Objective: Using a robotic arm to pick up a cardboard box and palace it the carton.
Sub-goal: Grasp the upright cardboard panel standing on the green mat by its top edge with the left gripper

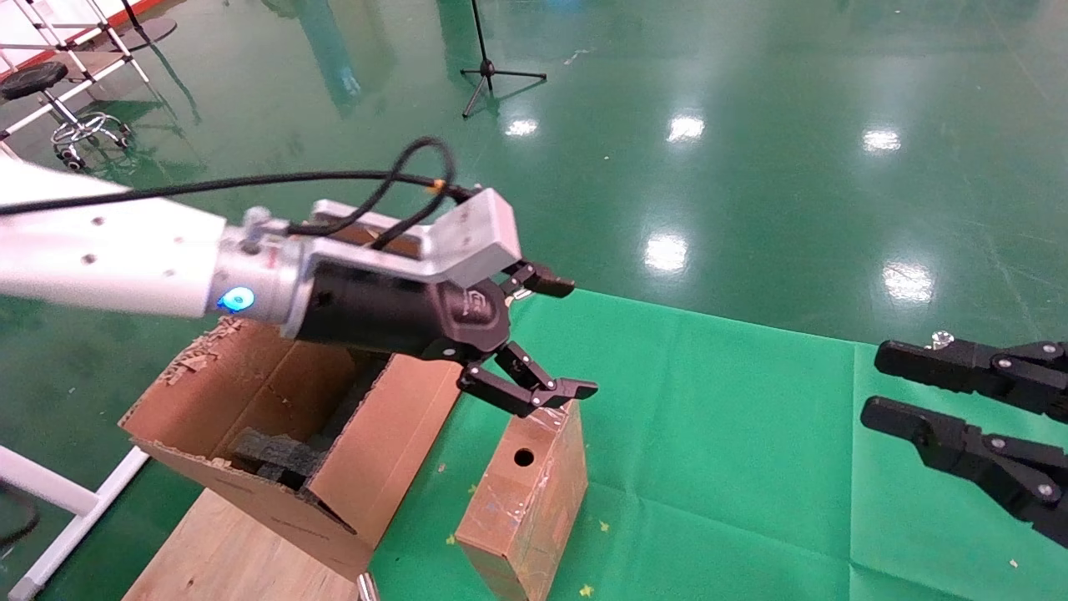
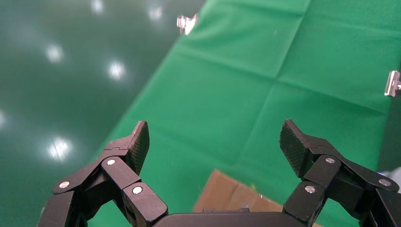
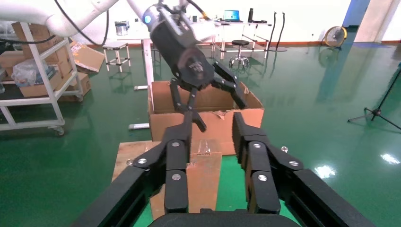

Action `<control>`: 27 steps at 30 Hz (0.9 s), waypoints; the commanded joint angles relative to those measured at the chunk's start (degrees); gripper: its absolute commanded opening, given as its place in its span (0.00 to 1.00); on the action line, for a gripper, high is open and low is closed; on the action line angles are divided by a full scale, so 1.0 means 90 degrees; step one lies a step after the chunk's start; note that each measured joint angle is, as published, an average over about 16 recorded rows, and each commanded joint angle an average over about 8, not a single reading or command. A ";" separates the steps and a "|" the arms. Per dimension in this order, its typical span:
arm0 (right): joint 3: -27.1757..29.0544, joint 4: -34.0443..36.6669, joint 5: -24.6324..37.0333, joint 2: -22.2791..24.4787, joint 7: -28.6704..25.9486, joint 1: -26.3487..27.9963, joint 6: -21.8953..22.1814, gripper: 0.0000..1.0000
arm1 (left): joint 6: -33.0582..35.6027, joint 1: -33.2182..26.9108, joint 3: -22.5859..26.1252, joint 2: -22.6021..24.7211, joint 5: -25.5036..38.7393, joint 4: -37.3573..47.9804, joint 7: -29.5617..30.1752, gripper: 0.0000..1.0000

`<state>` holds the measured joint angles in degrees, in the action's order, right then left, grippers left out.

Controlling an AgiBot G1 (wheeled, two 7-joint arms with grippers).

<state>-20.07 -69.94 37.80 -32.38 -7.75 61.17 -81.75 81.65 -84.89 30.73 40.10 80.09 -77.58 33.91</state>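
The cardboard box (image 1: 530, 484) stands upright on the green cloth, slim and brown, with a round hole in the face toward me and shiny tape. The robotic arm's left gripper (image 1: 576, 338) hangs just above its top, open and holding nothing. In the left wrist view, the left gripper (image 2: 215, 142) has widely spread pads and the cardboard box (image 2: 231, 196) shows low between them. The carton (image 1: 250, 392) sits to the left, its flaps up and black foam inside. My right gripper (image 1: 876, 384) is partly closed at the far right. The right wrist view shows the cardboard box (image 3: 203, 175) and the carton (image 3: 161, 123).
A wooden board (image 1: 217, 551) lies under the carton at the table's left end. The green cloth (image 1: 734, 434) stretches between both grippers. A white frame (image 1: 75, 509) stands left of the table, and a tripod (image 1: 488, 75) and a stool (image 1: 50, 92) stand on the floor beyond.
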 commanded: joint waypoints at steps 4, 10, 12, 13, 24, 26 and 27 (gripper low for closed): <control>0.0000 0.0000 0.0000 0.0000 0.0000 0.0000 0.0000 0.00 | 0.0455 -0.0756 0.0552 0.0372 0.0827 0.0013 0.1690 1.00; 0.0000 0.0000 0.0000 0.0000 0.0000 0.0000 0.0000 0.00 | 0.0939 -0.1556 0.1293 0.0680 0.1186 0.0029 0.3569 1.00; 0.0000 0.0000 0.0000 0.0000 0.0000 0.0000 0.0000 0.00 | 0.0983 -0.1788 0.1604 0.0726 0.1153 0.0027 0.4048 1.00; 0.0000 0.0000 0.0000 0.0000 0.0000 0.0000 0.0000 0.00 | 0.0995 -0.1900 0.1771 0.0744 0.1117 0.0025 0.4258 1.00; 0.0000 0.0000 0.0000 0.0000 0.0000 0.0000 0.0000 0.00 | 0.1012 -0.3158 0.3916 0.1049 0.0608 0.0002 0.5720 1.00; 0.0000 0.0000 0.0000 0.0000 0.0000 0.0000 0.0000 0.00 | 0.1001 -0.3349 0.4299 0.1129 0.0540 0.0000 0.5870 1.00; 0.0000 0.0000 0.0000 0.0000 0.0000 0.0000 0.0000 0.00 | 0.0993 -0.3433 0.4484 0.1170 0.0518 0.0001 0.5944 1.00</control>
<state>-20.08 -69.94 37.80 -32.38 -7.75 61.17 -81.75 90.49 -115.26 70.66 50.66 85.26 -77.55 87.43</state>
